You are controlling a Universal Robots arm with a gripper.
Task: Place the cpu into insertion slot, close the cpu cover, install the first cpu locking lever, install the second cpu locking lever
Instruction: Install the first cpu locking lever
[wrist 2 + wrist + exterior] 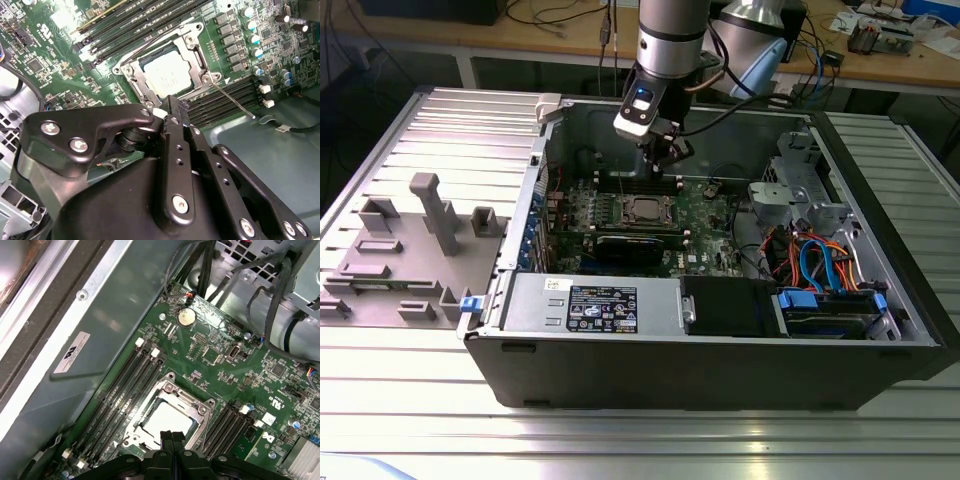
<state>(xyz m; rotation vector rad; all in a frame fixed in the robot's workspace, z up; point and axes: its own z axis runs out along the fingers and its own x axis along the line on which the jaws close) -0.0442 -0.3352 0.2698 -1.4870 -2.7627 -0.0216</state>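
A ribbed metal desk carries an open computer case lying on its side. A green motherboard lies flat on the case's floor. The arm reaches down into the case from above, and the tool hangs over the board just beyond the insertion slot, on the side away from the exterior camera.

In both wrist views the tool is clenched, its two black fingers pressed together with nothing between them. Their tips stand over the near edge of the socket, just beside the cpu cover. The cover is folded down flat, its frame ringing the chip.

The cpu sits in the slot, level with the board, silver-grey top facing up through the cover's cut-out, its sides square to the socket rim.

In the second wrist view a thin locking lever runs out from a socket corner, its long axis slanting across the memory slots and its hooked end away from the socket. A second thin rod lies along the cover's far edge.
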